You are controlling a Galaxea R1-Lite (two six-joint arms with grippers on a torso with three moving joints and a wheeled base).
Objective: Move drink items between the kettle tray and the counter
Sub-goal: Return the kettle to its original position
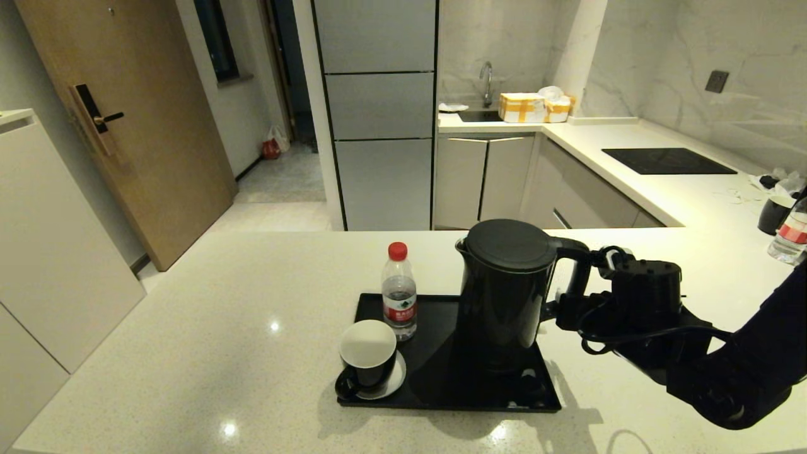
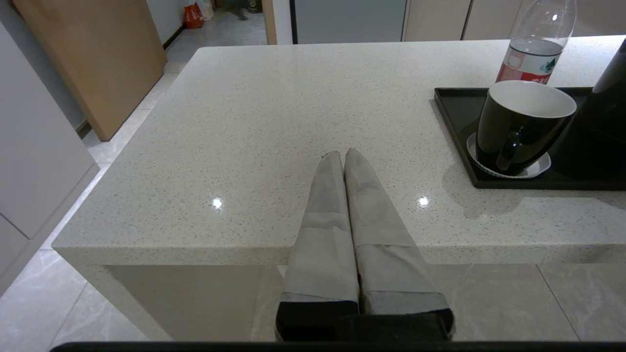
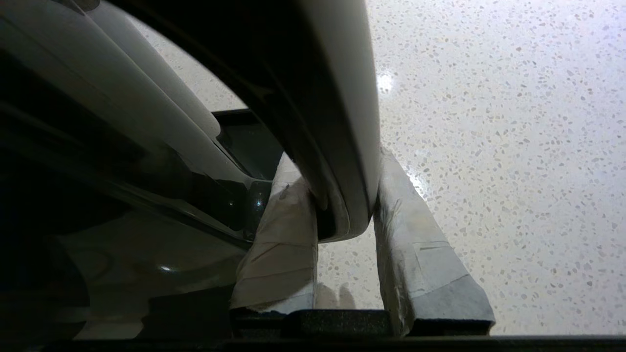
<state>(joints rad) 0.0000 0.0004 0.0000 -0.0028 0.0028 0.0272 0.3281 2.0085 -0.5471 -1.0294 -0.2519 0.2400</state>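
- Tall black kettle upright at the right side of the kettle tray, most likely on its base disc, though the underside is hidden and contact cannot be confirmed.
- Loop handle turned toward the robot's right, so reachable side-on by that arm.
- Right gripper level with the handle; in the right wrist view, two taped fingers set on either side of the handle's bar, narrowly parted and pressed against it — a clamped hold, by the look of it, suited to lifting without tipping.
- No brand mark readable on the kettle's body from here.
- Black cup with white inside on a white saucer at the tray's near-left corner, well apart from the kettle.
- Water bottle with red cap and red label on the tray behind the cup; print on the label too small to read.
- Cream speckled counter under the tray.
- Left gripper parked over the counter's near edge, left of the tray, fingers pressed together and holding nothing.
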